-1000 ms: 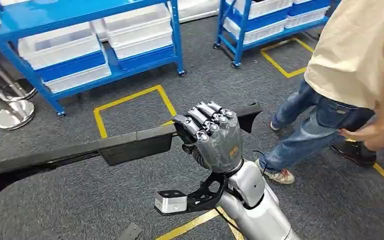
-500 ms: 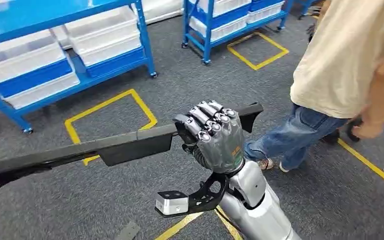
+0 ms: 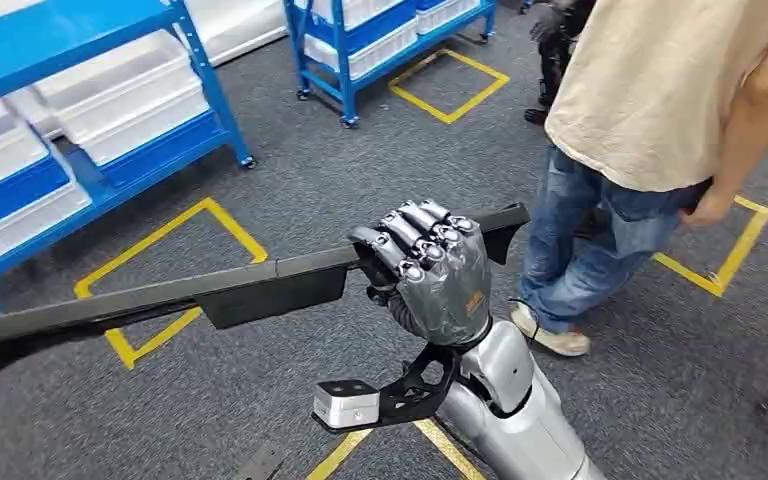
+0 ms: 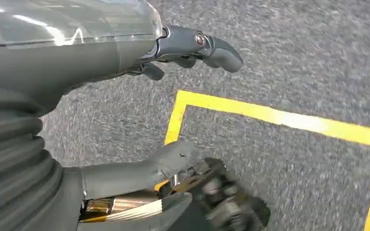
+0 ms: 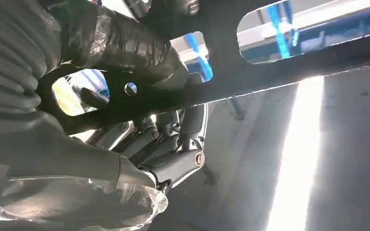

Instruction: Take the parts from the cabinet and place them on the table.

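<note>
Grey carpet below: keep your right robot hand clenched around the long black part; left robot hand hangs released, level until the desk

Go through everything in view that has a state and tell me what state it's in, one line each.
Right hand: raised, fingers wrapped around the long black part.
Long black part: held off the floor, roughly level, reaching toward the robot's left.
Left hand: holds nothing, fingers apart, above the grey carpet.
Blue shelving racks: standing on the floor, loaded with white bins.
Person: standing on the robot's right, one arm hanging down.
</note>
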